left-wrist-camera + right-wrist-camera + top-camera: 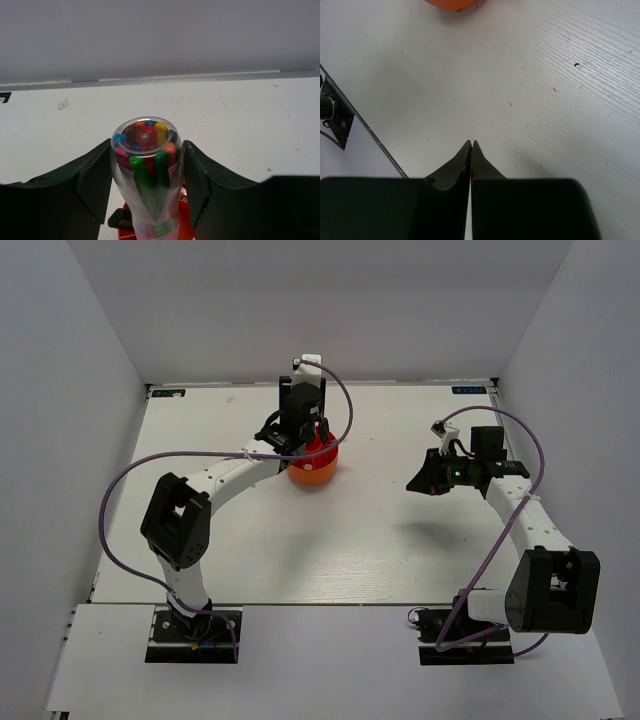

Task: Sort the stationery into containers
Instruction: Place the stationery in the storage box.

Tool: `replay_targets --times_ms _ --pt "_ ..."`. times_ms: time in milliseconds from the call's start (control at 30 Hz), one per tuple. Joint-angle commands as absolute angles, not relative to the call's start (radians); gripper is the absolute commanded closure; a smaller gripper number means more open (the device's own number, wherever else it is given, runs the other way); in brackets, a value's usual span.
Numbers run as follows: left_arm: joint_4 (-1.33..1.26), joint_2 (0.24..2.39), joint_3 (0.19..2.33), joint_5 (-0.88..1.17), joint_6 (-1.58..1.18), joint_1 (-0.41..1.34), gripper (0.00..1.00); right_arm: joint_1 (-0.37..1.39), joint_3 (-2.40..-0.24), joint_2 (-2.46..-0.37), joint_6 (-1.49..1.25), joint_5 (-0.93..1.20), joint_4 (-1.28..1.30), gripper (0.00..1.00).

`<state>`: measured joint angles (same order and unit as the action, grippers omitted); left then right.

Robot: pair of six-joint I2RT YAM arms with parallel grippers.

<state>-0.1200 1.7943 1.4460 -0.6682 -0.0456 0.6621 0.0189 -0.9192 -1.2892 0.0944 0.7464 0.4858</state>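
Observation:
The orange-red organiser (312, 468) stands mid-table, and its rim shows under my left gripper (185, 227). My left gripper (303, 432) hangs right over it, its jaws shut on a clear tube full of coloured pens. The tube stands upright with its clear top towards the camera and its lower end down inside the organiser. A black item (120, 219) pokes out of the organiser beside the tube. My right gripper (471, 143) is shut with nothing between its fingers. It hovers over bare table to the right (415, 483). The organiser's edge (452, 4) shows far ahead of it.
White walls enclose the table on three sides, the back one (160, 35) just beyond the organiser. The right arm's purple cable (500, 540) loops along its side. The table's near edge strip (370, 135) shows in the right wrist view.

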Motion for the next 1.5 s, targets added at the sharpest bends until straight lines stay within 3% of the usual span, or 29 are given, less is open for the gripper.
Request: replay_targets --times_ms 0,467,800,933,1100,1300,1467 --pt "-0.176 1.801 1.434 -0.646 -0.081 0.660 1.00 0.008 -0.914 -1.285 0.113 0.753 0.453 1.00" --pt "-0.181 1.855 1.416 -0.650 -0.147 0.660 1.00 -0.020 -0.914 -1.287 0.117 0.764 0.459 1.00" --pt "-0.190 1.807 1.292 -0.644 -0.196 0.673 0.98 -0.031 -0.919 -1.298 0.110 0.778 0.462 1.00" --pt "-0.175 1.799 1.281 -0.646 -0.215 0.676 0.81 -0.034 -0.920 -1.296 0.109 0.781 0.463 1.00" --pt "-0.163 1.781 1.279 -0.649 -0.218 0.678 0.46 -0.035 -0.922 -1.307 0.109 0.787 0.466 0.95" --pt "-0.150 1.753 1.281 -0.660 -0.213 0.680 0.28 -0.037 -0.925 -1.316 0.115 0.787 0.474 0.85" --pt "-0.129 1.726 1.289 -0.660 -0.209 0.680 0.27 -0.037 -0.923 -1.315 0.117 0.788 0.476 0.70"
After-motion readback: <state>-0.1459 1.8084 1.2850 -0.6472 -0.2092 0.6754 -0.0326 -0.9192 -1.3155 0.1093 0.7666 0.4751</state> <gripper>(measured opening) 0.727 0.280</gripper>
